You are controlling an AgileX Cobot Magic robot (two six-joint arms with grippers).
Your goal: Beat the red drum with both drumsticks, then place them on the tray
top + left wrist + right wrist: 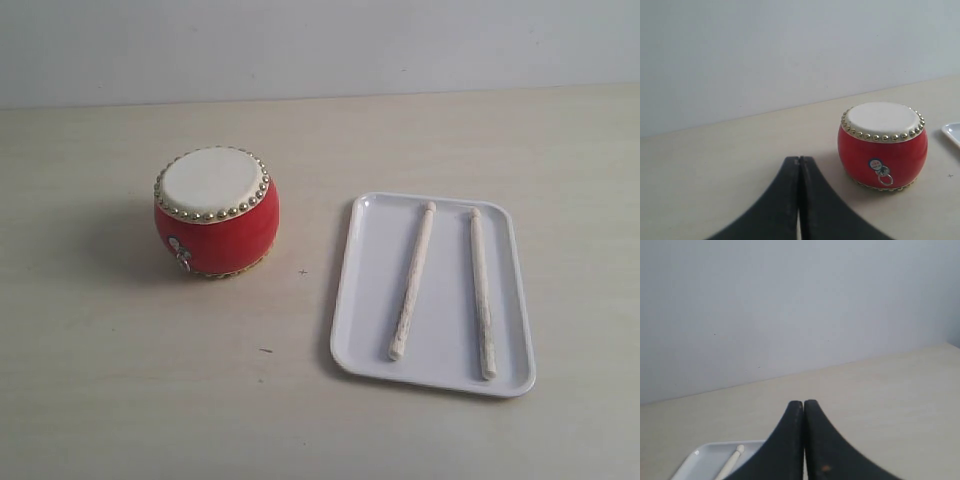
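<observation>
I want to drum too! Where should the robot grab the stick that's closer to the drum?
Probably the handle half of that drumstick, away from its small rounded tip. Come straight down with jaws across it: it lies flat in the tray, and the other drumstick lies apart, leaving room.

Exterior looks down; low, forward-facing wrist views seemingly share the tray (702, 462).
</observation>
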